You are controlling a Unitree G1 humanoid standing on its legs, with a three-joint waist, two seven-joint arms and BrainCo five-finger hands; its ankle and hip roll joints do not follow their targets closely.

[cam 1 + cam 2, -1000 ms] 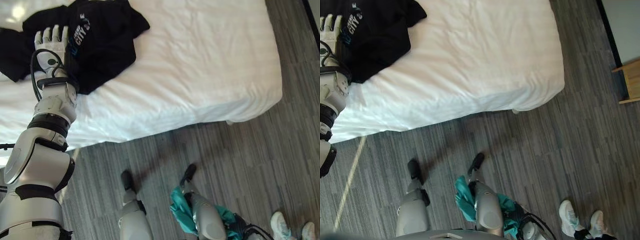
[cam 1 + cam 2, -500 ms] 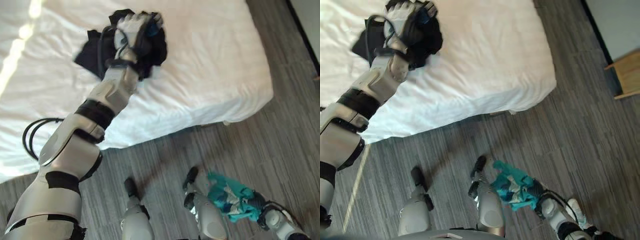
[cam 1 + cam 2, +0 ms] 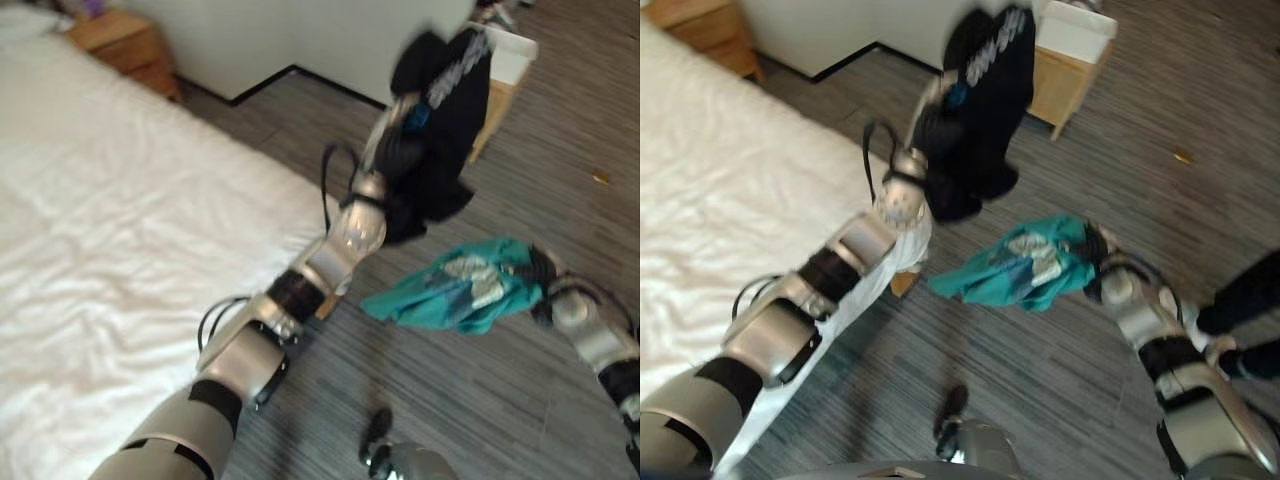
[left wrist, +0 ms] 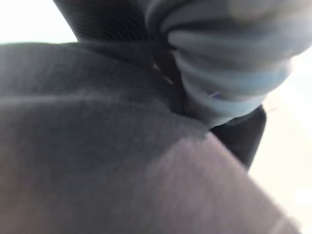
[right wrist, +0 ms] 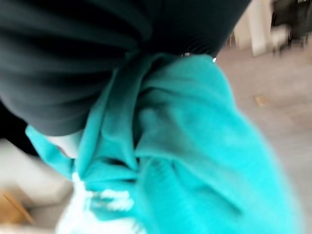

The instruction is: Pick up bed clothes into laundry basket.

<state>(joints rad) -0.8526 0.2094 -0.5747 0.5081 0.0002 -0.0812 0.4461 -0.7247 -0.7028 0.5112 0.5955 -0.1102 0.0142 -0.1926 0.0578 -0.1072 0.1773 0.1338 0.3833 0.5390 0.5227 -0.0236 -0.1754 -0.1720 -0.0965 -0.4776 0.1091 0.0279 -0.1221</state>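
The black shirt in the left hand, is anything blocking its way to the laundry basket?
Cannot tell: the black shirt hangs from the raised left hand over the floor, but no basket is visible.

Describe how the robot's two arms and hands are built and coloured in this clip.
Both arms are silver-grey rounded shells split by black bands at the joints. A black cable loops beside the left arm near the wrist. The right arm ends in a dark wrist cover. The left hand shows a dark ribbed cover.

White bed (image 3: 110, 220) beside wooden nightstand (image 3: 120, 40).
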